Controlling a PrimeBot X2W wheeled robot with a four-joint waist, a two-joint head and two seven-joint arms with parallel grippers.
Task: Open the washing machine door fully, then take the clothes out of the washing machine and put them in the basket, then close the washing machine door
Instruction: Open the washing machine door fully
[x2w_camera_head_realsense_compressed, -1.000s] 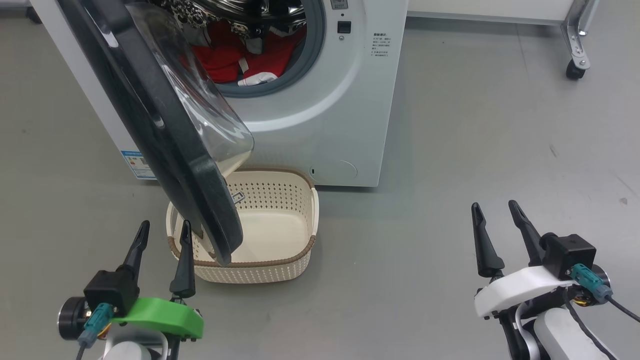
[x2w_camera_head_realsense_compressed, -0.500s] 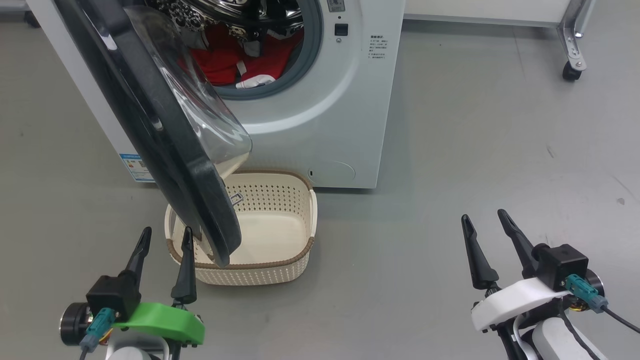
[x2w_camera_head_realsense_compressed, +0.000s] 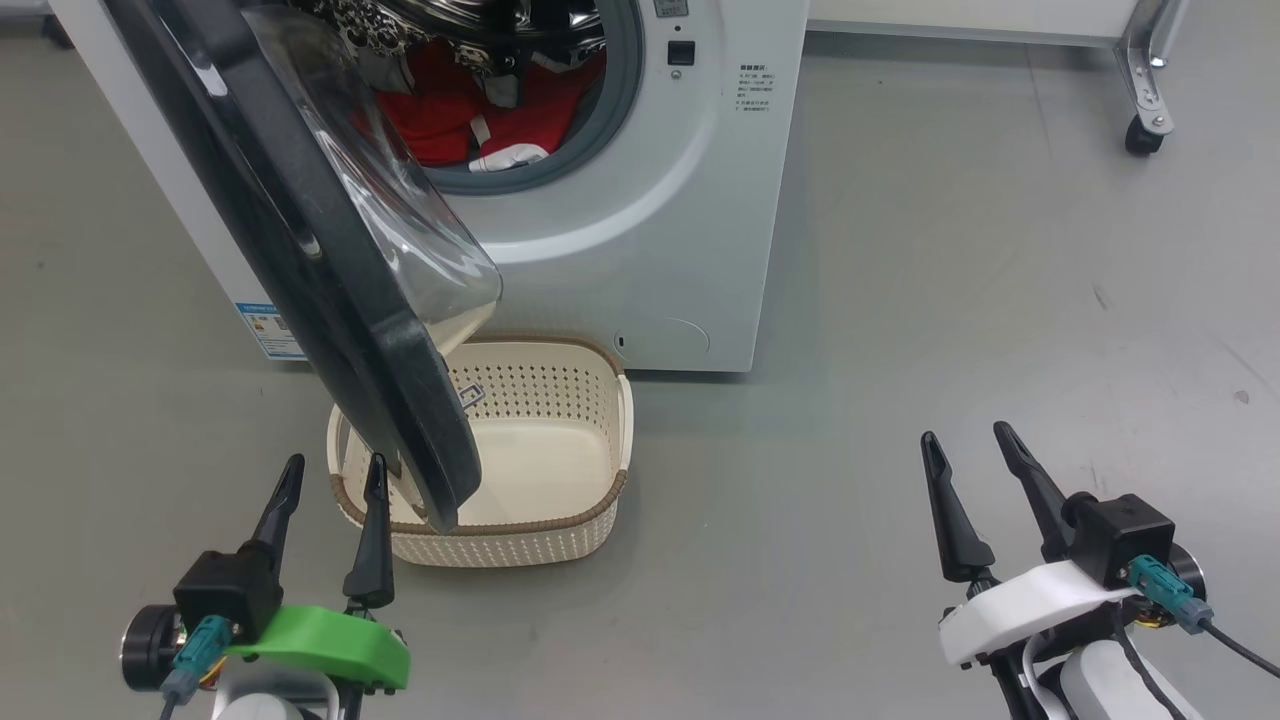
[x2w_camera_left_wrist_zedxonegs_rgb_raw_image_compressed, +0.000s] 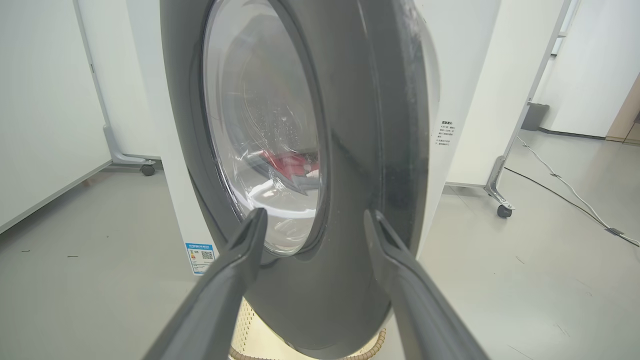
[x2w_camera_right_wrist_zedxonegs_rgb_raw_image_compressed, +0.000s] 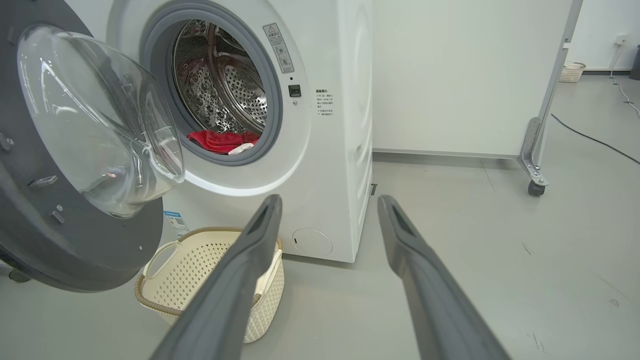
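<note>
Two hands are hovering low, fingers spread and empty: the left hand (x2w_camera_head_realsense_compressed: 335, 460) at seven o'clock, facing the washing machine door (x2w_camera_head_realsense_compressed: 330, 270), probably to push it wider, and the right hand (x2w_camera_head_realsense_compressed: 964, 432) at five o'clock. The basket (x2w_camera_head_realsense_compressed: 540, 390) is sitting partly beneath that door, apparently placed to catch the clothes (x2w_camera_head_realsense_compressed: 440, 120), which are lying inside the washing machine (x2w_camera_head_realsense_compressed: 650, 250) at twelve o'clock.

The washing machine (x2w_camera_head_realsense_compressed: 640, 230), white and front-loading, stands with its round opening uncovered. The washing machine door (x2w_camera_head_realsense_compressed: 330, 300), with a black rim and a bulging clear glass bowl, is swung partway out from the machine's left side. Its lower edge hangs above the left part of the basket (x2w_camera_head_realsense_compressed: 520, 545). The clothes (x2w_camera_head_realsense_compressed: 440, 115), red with white trim, lie heaped low in the machine's steel drum (x2w_camera_head_realsense_compressed: 480, 20). The basket, cream with a brown rim, sits upright and empty just before the machine's front.
</note>
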